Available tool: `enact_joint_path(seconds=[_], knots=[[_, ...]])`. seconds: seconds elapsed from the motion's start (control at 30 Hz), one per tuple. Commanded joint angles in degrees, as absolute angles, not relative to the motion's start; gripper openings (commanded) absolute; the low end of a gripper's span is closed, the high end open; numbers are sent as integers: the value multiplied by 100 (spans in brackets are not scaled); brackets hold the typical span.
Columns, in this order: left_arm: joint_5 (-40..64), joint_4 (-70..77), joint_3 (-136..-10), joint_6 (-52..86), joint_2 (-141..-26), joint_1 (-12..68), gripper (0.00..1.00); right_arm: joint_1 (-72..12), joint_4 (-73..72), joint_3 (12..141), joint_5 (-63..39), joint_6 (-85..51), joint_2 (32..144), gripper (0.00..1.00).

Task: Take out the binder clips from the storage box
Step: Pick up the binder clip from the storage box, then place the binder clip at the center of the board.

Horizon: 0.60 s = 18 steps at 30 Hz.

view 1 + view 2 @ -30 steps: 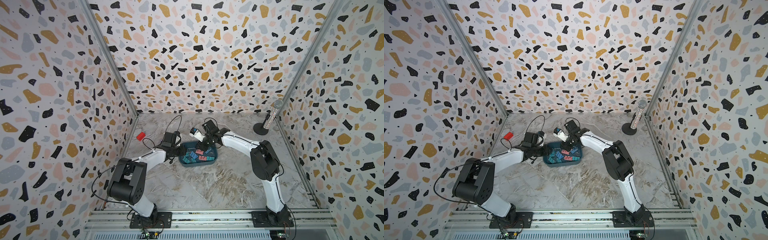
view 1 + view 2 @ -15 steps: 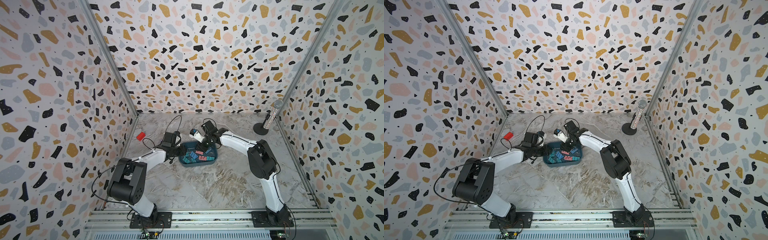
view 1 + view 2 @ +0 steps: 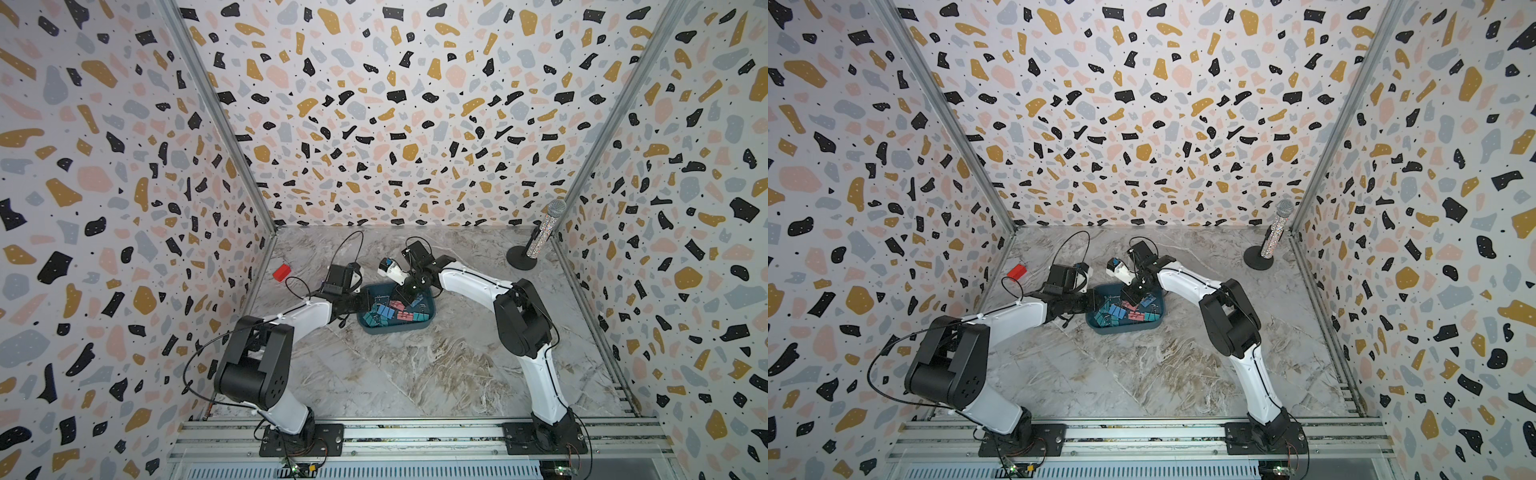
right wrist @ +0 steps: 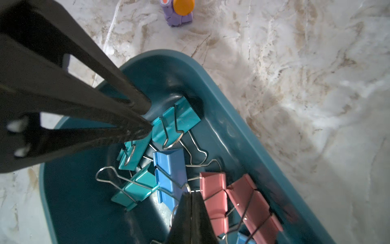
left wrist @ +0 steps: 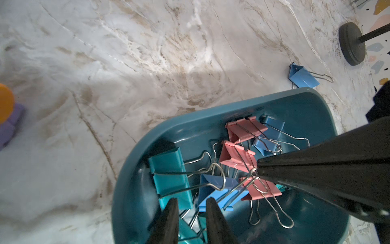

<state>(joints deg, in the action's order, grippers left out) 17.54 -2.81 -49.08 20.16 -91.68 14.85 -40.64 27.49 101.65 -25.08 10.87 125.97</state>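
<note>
In the dark-teal plastic storage box (image 5: 299,105): your right gripper (image 5: 258,169) clamps a silver wire handle (image 5: 236,188).
Left gripper (image 5: 192,206): fingers (image 5: 171,217) slightly apart.
Lift: slowly; binder clips (image 5: 168,169) tangle.

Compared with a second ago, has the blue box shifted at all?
No. In both top views the box sits at the same spot relative to the red block and the mic stand.

No words, numbers, labels or signs can be read anywhere. The binder clips (image 5: 244,128) are plain teal, blue and pink with nothing printed on them. The storage box (image 5: 295,109) around them has plain dark walls with no writing.
</note>
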Motion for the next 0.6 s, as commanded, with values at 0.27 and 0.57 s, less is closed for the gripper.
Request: enact_joint_path(seconds=[0.27, 0.57], knots=[[1697, -316, -4799, 1898, -9084, 1478, 27, -4056, 2896, 10362, -2262, 964, 11881, 0], [1696, -351, -4809, 1889, -9081, 1478, 27, -3930, 2953, 10337, -2379, 788, 11560, 0]])
